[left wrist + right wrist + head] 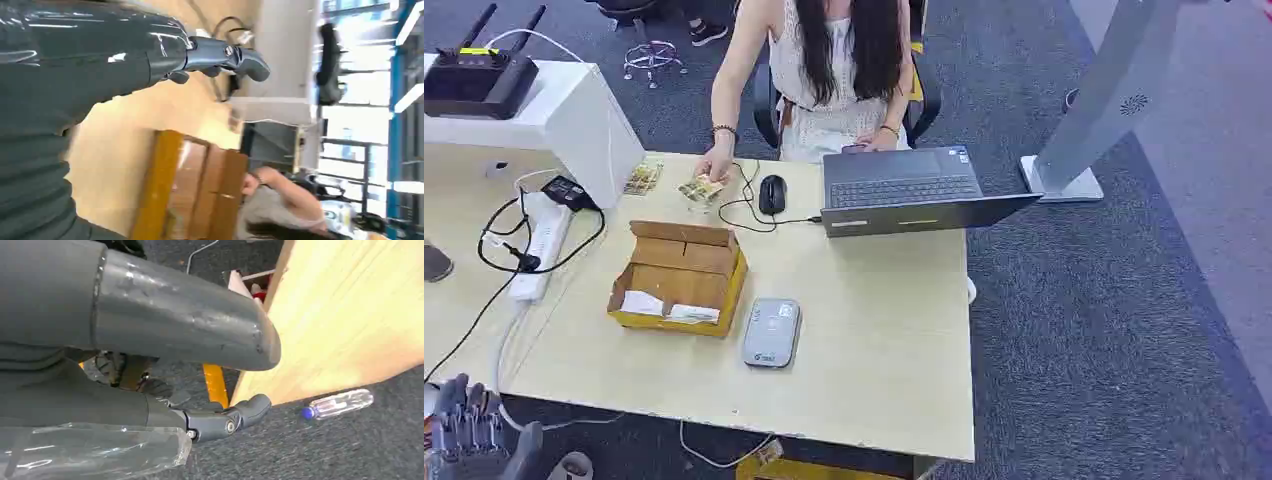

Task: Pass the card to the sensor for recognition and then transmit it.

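- The left hand (469,430) sits low at the near-left corner of the table (874,380), just off its front edge. Its dark fingers (464,400) stand up and apart, and it holds nothing.
- In the left wrist view the same left hand (220,57) reaches out over the pale tabletop, its fingers extended, touching nothing.
- The right hand (215,390) hangs below the table's edge, over the dark carpet. Its thick thumb (200,330) and a darker finger (235,417) are spread, with nothing between them.
- A clear plastic bottle with a blue cap (337,404) lies on its side on the carpet, near the right hand but apart from it.
- The grey card sensor (771,332) lies flat on the table, just beside the right side of the cardboard box (679,277).
- The box is open, its flaps up, with white cards (667,306) lying at its near end.
- A person (829,70) sits at the far side of the table; one hand (714,165) rests on a small stack of cards (699,190) by the mouse (771,193).
- An open laptop (914,190) stands in front of the person, to the right of the mouse.
- A white power strip (539,250) with black cables lies on the left of the table, beside a white stand carrying a black router (479,75).
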Action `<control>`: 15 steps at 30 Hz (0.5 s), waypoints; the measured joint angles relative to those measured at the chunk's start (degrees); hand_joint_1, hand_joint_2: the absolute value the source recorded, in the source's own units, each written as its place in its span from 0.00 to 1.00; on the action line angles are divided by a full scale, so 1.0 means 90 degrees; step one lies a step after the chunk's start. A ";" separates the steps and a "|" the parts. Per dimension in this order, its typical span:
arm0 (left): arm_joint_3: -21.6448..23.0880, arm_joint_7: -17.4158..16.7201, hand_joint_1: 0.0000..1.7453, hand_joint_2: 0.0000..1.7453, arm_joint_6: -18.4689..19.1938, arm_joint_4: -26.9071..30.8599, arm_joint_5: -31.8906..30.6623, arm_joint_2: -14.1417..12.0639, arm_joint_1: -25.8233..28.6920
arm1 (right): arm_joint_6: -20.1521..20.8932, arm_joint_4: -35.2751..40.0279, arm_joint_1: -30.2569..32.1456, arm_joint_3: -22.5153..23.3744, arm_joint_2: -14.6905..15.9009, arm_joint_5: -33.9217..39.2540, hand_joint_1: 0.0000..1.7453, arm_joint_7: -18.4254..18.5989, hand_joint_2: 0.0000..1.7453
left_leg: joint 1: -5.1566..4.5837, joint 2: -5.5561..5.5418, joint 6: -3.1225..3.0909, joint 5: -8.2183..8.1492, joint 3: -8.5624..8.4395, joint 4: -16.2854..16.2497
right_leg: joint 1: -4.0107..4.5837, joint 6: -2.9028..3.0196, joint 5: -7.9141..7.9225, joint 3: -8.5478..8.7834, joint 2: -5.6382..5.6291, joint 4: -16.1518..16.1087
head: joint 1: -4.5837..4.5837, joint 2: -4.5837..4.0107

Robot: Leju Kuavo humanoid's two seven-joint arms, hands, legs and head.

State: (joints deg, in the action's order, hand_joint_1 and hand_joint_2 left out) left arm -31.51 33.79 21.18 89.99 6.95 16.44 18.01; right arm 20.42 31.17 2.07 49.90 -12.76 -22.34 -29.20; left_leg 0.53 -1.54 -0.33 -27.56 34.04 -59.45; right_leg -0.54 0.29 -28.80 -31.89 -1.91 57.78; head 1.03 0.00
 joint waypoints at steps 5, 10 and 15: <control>0.0364 0.0053 0.00 1.00 -0.0556 0.0271 -0.0610 -0.0092 -0.0357 | 0.0007 -0.0027 -0.0139 0.0133 -0.0029 -0.0286 0.00 -0.0095 0.00 | 0.0001 0.0000 0.0001 0.0006 -0.0003 0.0000 | 0.0000 0.0000 0.0002 0.0001 0.0000 0.0000 | 0.0000 0.0000; 0.0748 -0.0209 0.00 1.00 -0.1054 0.0247 -0.1448 -0.0255 -0.0864 | 0.0002 -0.0119 -0.0259 0.0143 -0.0032 -0.0444 0.00 -0.0116 0.00 | 0.0001 0.0000 0.0002 0.0008 -0.0003 -0.0001 | 0.0000 0.0001 0.0005 0.0002 -0.0001 0.0002 | -0.0002 0.0000; 0.1124 -0.0534 0.00 1.00 -0.1435 0.0065 -0.2301 -0.0425 -0.1384 | 0.0000 -0.0231 -0.0353 0.0143 -0.0032 -0.0531 0.00 -0.0136 0.00 | 0.0001 0.0001 0.0002 0.0008 -0.0002 -0.0003 | 0.0000 0.0001 0.0005 0.0002 -0.0001 0.0002 | -0.0002 0.0000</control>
State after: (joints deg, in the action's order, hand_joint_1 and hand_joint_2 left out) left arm -21.40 28.99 8.27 90.58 -13.76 12.61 5.55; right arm 20.41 29.09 -1.10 51.19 -13.05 -27.12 -30.42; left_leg 0.54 -1.53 -0.32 -27.49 34.02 -59.48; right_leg -0.54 0.30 -28.76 -31.87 -1.92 57.79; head 1.01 0.00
